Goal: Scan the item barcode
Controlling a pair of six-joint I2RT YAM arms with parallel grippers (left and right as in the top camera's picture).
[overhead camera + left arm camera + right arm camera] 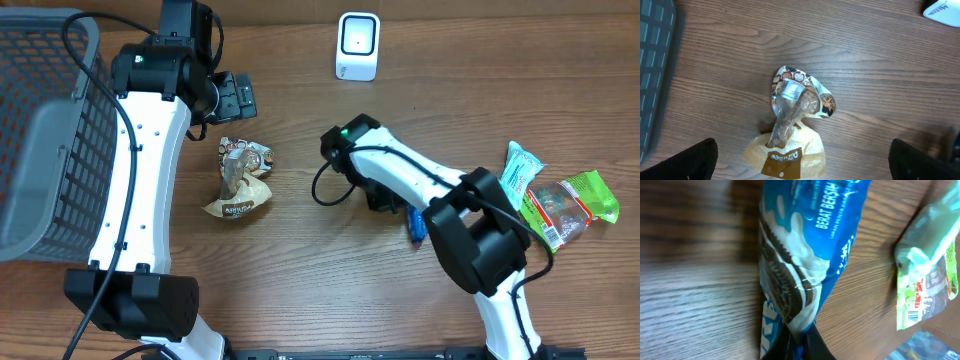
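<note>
Right claw (796, 342) grips blue cookie packet (805, 245), "BERAT BERSIH" printed, long axis pointing away from it. Left claw (805, 162) open.

cookie packet (810, 245): blue, black-white cookie print
snack bag (791, 127): tan, brown
basket (45, 60): grey mesh
worktop (300, 275): brown woodgrain

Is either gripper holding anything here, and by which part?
The right gripper pinches the blue cookie packet at one narrow end. The left gripper is open and holds nothing, above the brown snack bag.
</note>
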